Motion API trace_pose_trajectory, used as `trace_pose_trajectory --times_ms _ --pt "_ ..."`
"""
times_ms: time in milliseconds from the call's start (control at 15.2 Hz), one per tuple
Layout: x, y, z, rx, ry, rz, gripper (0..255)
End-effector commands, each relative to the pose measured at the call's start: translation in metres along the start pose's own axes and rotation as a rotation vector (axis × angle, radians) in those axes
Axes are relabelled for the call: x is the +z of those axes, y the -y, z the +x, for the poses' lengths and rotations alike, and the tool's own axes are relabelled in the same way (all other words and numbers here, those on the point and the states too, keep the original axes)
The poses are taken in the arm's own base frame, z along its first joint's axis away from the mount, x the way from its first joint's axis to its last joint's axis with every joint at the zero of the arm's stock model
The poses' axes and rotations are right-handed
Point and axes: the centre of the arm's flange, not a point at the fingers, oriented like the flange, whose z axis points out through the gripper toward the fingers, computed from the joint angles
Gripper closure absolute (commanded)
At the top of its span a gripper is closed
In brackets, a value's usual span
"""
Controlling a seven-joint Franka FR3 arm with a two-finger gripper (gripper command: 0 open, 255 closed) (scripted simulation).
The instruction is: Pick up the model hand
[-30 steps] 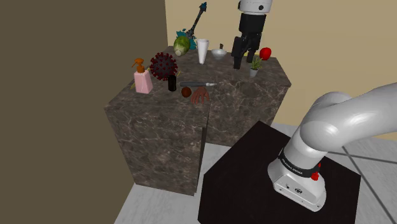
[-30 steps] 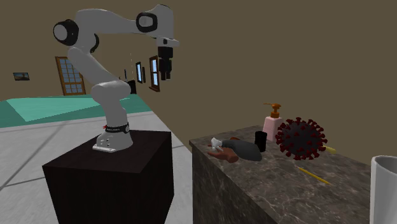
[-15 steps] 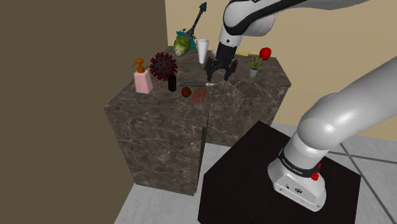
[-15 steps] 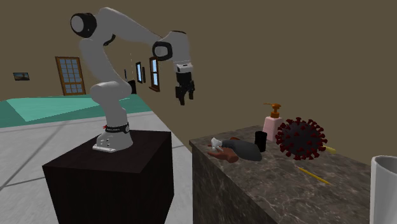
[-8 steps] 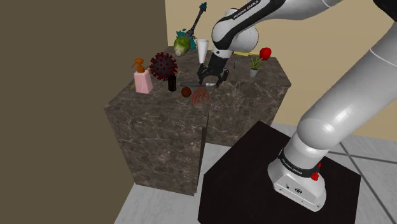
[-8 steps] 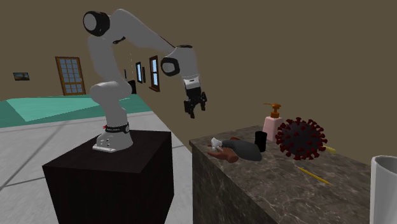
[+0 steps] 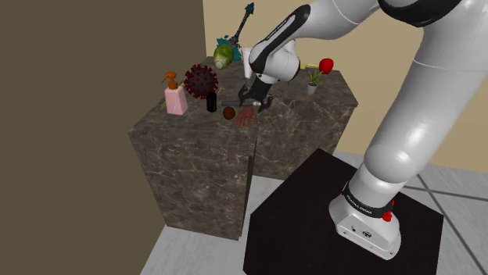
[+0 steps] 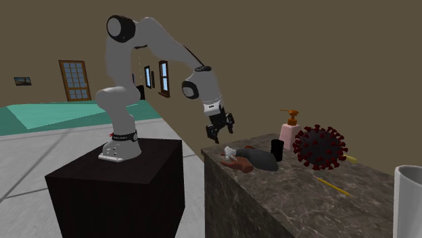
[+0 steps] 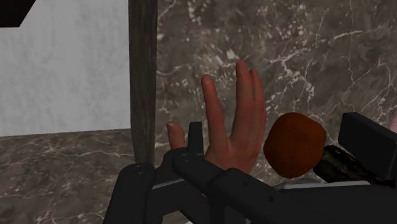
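**Open gripper (image 8: 220, 130) poised just above the model hand (image 8: 235, 162)**

The black jaws stand spread apart and clasp nothing. The reddish-brown model hand lies flat with its digits splayed on the dark marbled counter (image 7: 195, 152), near the counter's edge facing the stand (image 7: 313, 226). A brown ball (image 9: 294, 145) rests on the counter just beside it, and a spiky red virus model (image 7: 201, 80) stands farther in.

A dark stone desk (image 7: 188, 156) stands by a brown wall (image 7: 78, 94) on a pale floor (image 7: 195, 254). Far back, a window (image 8: 73, 81) with a wooden frame sits near small pictures (image 8: 164, 81).
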Motion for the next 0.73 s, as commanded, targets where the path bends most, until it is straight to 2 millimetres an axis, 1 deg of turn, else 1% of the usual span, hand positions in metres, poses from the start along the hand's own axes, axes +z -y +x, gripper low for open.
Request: trace_pose_trajectory --times_ms 0,66,132,528,594,660 --pt "0.02 -0.006 0.017 0.065 -0.018 0.022 0" --pt "0.029 -0.008 0.025 0.095 -0.027 0.033 0" --pt "0.032 -0.009 0.027 0.102 -0.029 0.036 0" --pt "0.062 -0.02 0.026 0.102 -0.029 0.036 0" --pt "0.069 -0.023 0.026 0.102 -0.029 0.036 0" --pt "0.069 -0.023 0.026 0.102 -0.029 0.036 0"
